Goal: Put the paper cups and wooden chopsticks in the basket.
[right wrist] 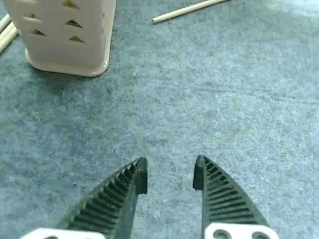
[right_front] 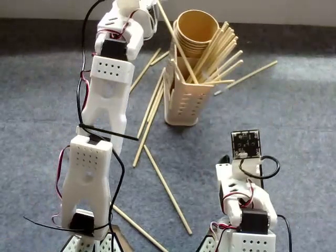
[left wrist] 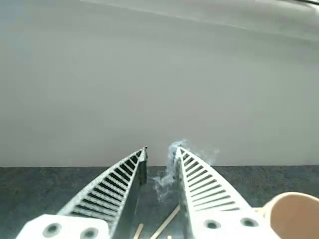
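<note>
My left pincer (left wrist: 159, 159) is up high, tips a small way apart with nothing between them, nosing at the pale wall (left wrist: 159, 74) beyond the bench. Just beside it and a little lower sits the stack of tan paper cups (right_front: 195, 27), already nested in the tall cream perforated plastic basket (right_front: 185, 107) along with a fan of pale wooden chopsticks (right_front: 223, 50). Good, the cups look settled.

My right pincer (right wrist: 169, 177) hangs low over the grey carpeted bench (right wrist: 239, 94), jaws apart and empty, with the basket ahead of it. Loose sticks lie out on the nap. A bundle of thin wooden chopsticks (right_front: 148, 116) lies below my left pincer, beside the basket. One long stick (right_front: 167, 188) lies flat close by my right pincer. A lone stick (right wrist: 189, 9) is well beyond the right pincer, past the basket.

My read on handling: these sticks are light, stiff and round, so they'll likely roll or swivel if I pinch near an end. I'd take one across its middle, tips pressed into the soft carpet on either side, and close right down since it's so thin. The cups look thin-walled and easy to crush, so only a gentle pinch at the rim if they need nudging.
</note>
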